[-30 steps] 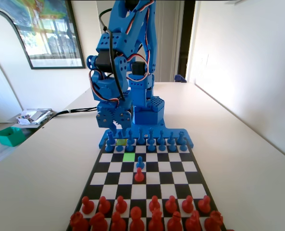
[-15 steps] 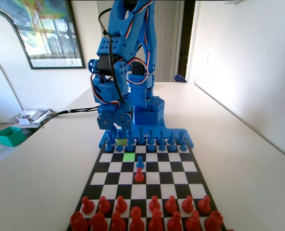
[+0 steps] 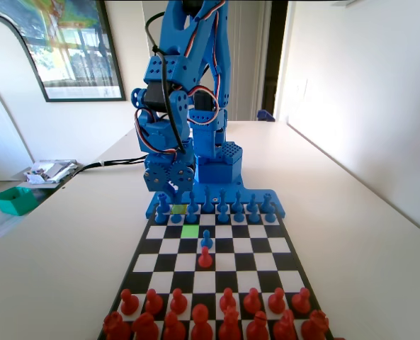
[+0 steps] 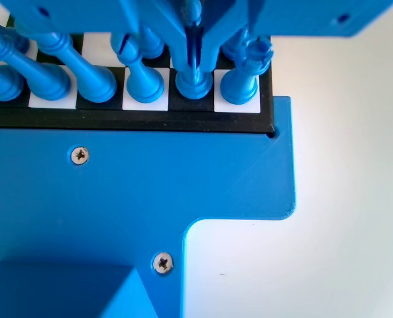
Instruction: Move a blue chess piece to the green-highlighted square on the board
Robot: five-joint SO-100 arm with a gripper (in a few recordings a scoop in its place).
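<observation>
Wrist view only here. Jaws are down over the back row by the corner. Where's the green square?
Observer: Fixed view: the green-highlighted square is bare, near the blue end, left of the board's middle.
Operator: Gripper lined up with it?
Observer: No. The gripper hangs farther left and beyond it, over the blue rows.
Operator: Anything close by?
Observer: A lone blue pawn stands diagonally next to it, with a red pawn facing that pawn.

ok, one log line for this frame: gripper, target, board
gripper: low over blue back rows, left side of fixed view, jaw state unclear | green-highlighted square: empty | board: lone blue pawn facing red pawn mid-board
</observation>
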